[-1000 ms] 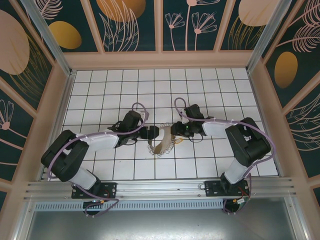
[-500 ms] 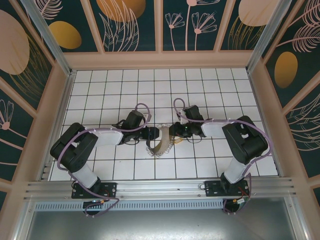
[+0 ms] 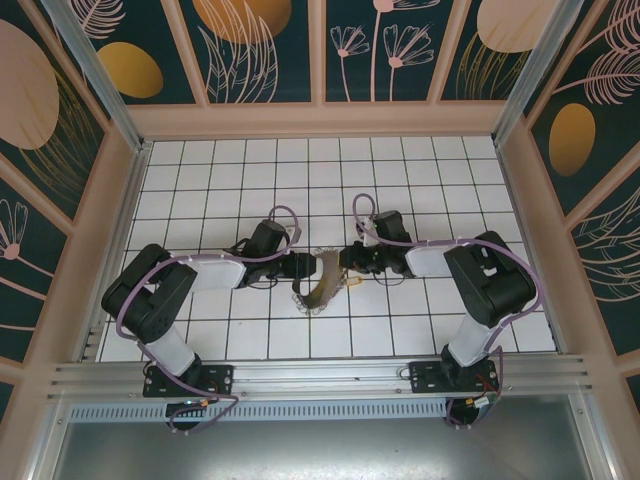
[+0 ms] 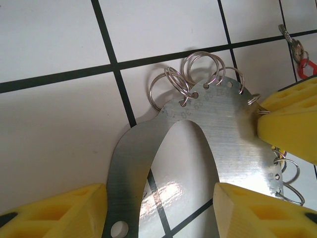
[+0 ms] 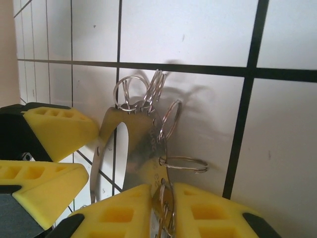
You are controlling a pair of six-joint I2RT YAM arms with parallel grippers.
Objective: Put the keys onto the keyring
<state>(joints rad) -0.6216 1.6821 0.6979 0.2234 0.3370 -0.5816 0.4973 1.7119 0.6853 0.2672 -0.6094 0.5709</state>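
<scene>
The keyring is a long hoop of flat brushed-metal band stamped with numbers. Small split rings fringe its outer edge, bunched at its 12 o'clock tip. It tilts up off the tiles. 1 tiny metal key with a red tag lies apart at its 2 o'clock.

The keyring was formed of brushed, glossy metal. Beside it, yellow fingers were moulded in matt plastic. Beneath it, tiles were finished smooth and shiny.
</scene>
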